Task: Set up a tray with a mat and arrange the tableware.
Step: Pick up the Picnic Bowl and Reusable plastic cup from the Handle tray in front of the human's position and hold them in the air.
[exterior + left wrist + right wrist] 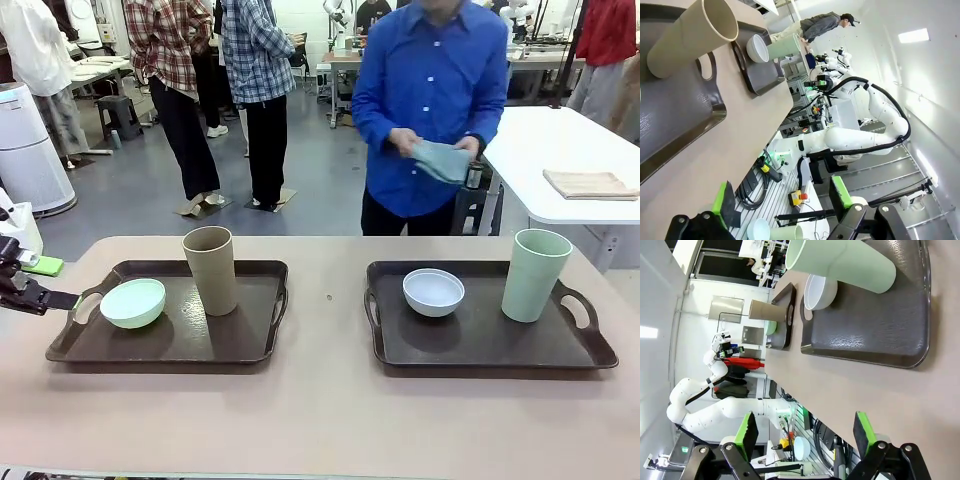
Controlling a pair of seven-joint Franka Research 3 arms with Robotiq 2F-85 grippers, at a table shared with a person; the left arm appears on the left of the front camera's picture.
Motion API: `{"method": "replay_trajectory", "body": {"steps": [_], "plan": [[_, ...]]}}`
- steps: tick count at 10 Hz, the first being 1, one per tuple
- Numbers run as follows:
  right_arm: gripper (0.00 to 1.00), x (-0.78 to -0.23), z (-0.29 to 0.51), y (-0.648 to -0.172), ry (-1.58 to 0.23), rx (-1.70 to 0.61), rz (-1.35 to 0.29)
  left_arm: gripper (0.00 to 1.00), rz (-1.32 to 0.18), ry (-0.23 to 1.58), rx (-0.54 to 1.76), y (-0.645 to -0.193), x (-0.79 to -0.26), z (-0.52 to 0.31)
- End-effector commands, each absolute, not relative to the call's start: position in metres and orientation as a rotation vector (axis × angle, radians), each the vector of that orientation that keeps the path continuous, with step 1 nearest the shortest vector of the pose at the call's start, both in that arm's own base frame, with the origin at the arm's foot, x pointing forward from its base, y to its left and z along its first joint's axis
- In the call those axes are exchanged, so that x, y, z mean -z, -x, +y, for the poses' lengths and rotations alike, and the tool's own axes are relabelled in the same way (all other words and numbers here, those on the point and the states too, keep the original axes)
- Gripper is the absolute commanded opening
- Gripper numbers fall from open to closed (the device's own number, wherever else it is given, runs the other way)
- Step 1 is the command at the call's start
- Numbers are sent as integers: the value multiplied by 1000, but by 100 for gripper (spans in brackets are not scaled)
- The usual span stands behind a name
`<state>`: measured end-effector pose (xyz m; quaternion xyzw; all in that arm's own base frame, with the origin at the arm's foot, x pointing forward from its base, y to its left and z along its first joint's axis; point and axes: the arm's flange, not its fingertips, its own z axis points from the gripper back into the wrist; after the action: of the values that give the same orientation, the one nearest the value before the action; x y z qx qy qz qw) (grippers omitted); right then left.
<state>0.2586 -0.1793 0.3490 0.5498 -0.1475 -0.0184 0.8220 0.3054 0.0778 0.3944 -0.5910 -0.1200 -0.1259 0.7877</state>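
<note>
Left gripper (55, 298) cut off by front view's left edge. Pale green cup (850, 265) rim clipped at right wrist view's top edge. Mint green bowl (771, 328) there sits on left tray (786, 315).

Bright, even light falls from overhead in the front view: the table (320, 410) is flatly lit, and the brown cup (211, 270) throws only a short, soft shadow on the left tray (200, 335), whose dark surface has a dull sheen. That view is sharp throughout. In the left wrist view a ceiling light panel (913, 35) burns out to white, and straight lines bow toward the edges. In the right wrist view speckled glare lies on the right tray (875, 325), and the pale green cup (850, 265) looks stretched at the top edge
</note>
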Motion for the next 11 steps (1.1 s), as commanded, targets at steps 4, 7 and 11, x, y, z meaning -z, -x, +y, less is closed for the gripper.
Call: {"method": "replay_trajectory", "body": {"steps": [4,7,11], "plan": [[100,-349,-179,-259,-1185,29,-334,100,-283,1292,289,-307,-394,79],[100,-349,-179,-259,-1185,29,-334,100,-283,1292,289,-307,-394,79],[100,-349,-179,-259,-1185,29,-334,100,-283,1292,289,-307,-394,79]]}}
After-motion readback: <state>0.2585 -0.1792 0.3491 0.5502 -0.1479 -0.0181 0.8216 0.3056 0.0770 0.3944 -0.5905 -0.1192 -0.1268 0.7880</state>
